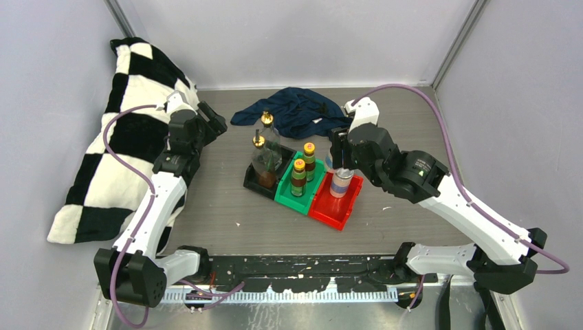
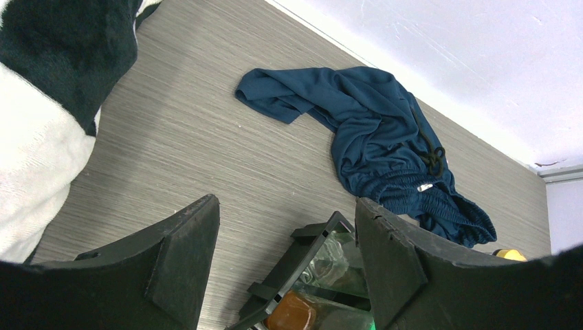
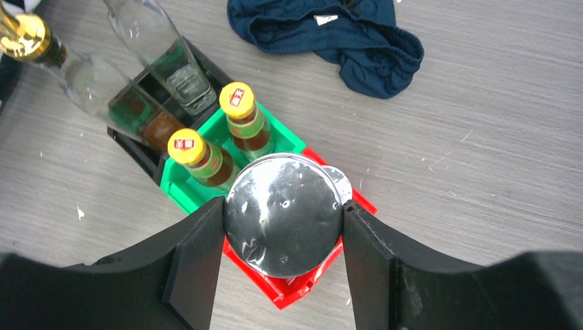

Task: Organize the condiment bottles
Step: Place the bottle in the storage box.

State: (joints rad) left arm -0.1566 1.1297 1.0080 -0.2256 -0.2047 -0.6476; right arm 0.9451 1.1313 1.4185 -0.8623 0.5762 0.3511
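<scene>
Two clear glass bottles with gold tops (image 1: 267, 121) (image 1: 258, 143) stand in the black bin (image 1: 253, 183). Two dark yellow-capped bottles (image 1: 309, 150) (image 1: 299, 167) stand in the green bin (image 1: 289, 196). My right gripper (image 1: 339, 163) is shut on a silver-topped jar (image 3: 283, 213) and holds it high above the red bin (image 1: 331, 210). The edge of a second jar cap (image 3: 342, 183) peeks out behind the held jar. My left gripper (image 1: 216, 124) is open and empty, left of the black bin. In the left wrist view its jaws (image 2: 285, 254) frame the bin's corner (image 2: 309, 240).
A dark blue cloth (image 1: 297, 110) lies bunched behind the bins and shows in the left wrist view (image 2: 385, 137) and the right wrist view (image 3: 330, 31). A black-and-white checkered blanket (image 1: 124, 144) fills the left side, under the left arm.
</scene>
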